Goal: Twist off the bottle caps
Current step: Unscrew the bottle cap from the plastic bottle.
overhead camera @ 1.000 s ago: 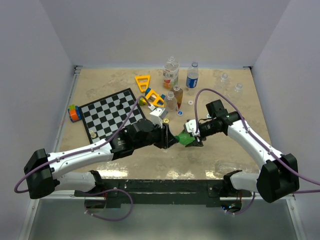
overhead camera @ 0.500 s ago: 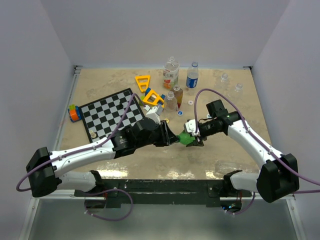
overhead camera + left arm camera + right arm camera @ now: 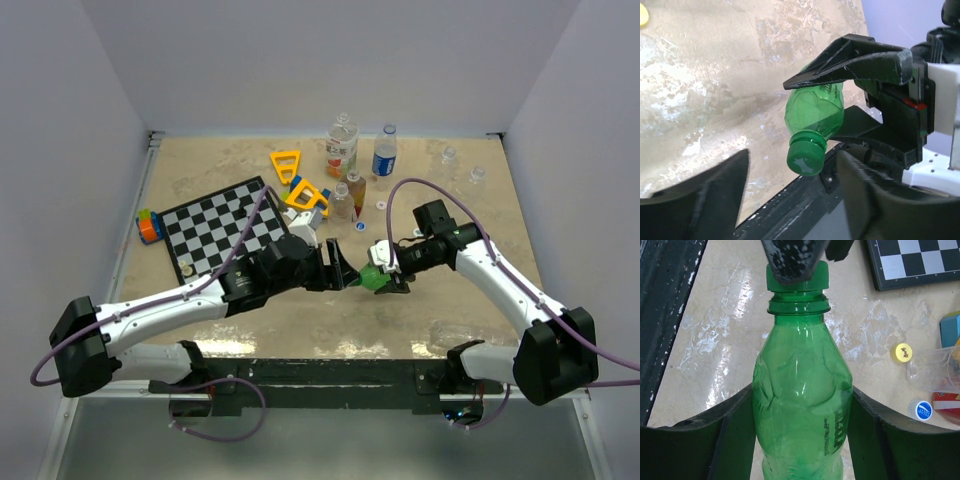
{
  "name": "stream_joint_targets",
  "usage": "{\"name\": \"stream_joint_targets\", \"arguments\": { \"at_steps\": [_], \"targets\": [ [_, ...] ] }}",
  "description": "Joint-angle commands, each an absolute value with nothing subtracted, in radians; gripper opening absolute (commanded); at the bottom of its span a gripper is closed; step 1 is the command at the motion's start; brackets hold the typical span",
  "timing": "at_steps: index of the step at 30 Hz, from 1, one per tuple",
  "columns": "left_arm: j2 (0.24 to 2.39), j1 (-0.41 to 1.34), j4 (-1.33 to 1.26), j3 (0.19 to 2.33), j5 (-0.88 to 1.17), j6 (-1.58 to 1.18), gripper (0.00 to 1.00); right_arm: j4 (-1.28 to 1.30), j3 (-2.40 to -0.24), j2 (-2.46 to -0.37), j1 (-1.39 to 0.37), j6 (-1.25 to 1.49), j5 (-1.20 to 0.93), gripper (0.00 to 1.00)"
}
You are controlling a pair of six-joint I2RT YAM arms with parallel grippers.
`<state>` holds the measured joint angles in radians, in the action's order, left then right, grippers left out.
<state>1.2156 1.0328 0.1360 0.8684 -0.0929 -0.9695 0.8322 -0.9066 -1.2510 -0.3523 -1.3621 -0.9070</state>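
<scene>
**Visibility.** From the top camera, the small green plastic bottle (image 3: 370,278) shows only as a patch of green between the two grippers. Its round green screw cap (image 3: 805,157) cannot be made out there. In the right wrist view a blurred dark finger of the left gripper (image 3: 790,166) covers the upper part of the cap, and the bottle's base is cut off at the lower edge of the picture. In the left wrist view one black finger of the right gripper (image 3: 801,405) lies across the bottle's shoulder and hides part of the body.

**Position.** The bottle is held over the tan mottled desk (image 3: 200,170), about midway along the near edge, neck towards the left arm. The right gripper is clamped on the bottle's body, one finger pressed to each side. The left gripper's jaws stand apart with the cap between them. Its own wrist view shows a clear gap on one side and a narrower one on the other. The cap sits on the neck.

**Surroundings.** A loose yellow cap (image 3: 902,352) and a blue cap (image 3: 922,410) lie on the desk near its middle. A black-and-white checkerboard (image 3: 225,228) lies towards the left edge.
</scene>
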Motion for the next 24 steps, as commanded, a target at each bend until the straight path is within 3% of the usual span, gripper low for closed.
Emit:
{"name": "stream_joint_targets", "arguments": {
  "at_steps": [1, 4, 7, 16, 24],
  "targets": [
    [1.129, 1.028, 0.112, 0.835, -0.106, -0.893, 0.83, 0.85, -0.904, -1.252, -0.347, -1.367, -0.911, 0.0],
    [1.063, 1.028, 0.095, 0.793, -0.104, -0.821, 0.92, 0.85, -0.904, -1.25, -0.347, -1.367, -0.911, 0.0],
    [0.999, 1.028, 0.092, 0.749, -0.106, -0.711, 0.95, 0.85, -0.904, -1.252, -0.347, -1.365, -0.911, 0.0],
    [0.888, 1.028, 0.163, 0.716, -0.103, -0.108, 0.95, 0.848, -0.904, -1.255, -0.347, -1.365, -0.911, 0.0],
    [0.853, 1.029, 0.039, 0.64, 0.138, 0.42, 0.96, 0.845, -0.902, -1.259, -0.347, -1.362, -0.908, 0.0]
  ]
}}
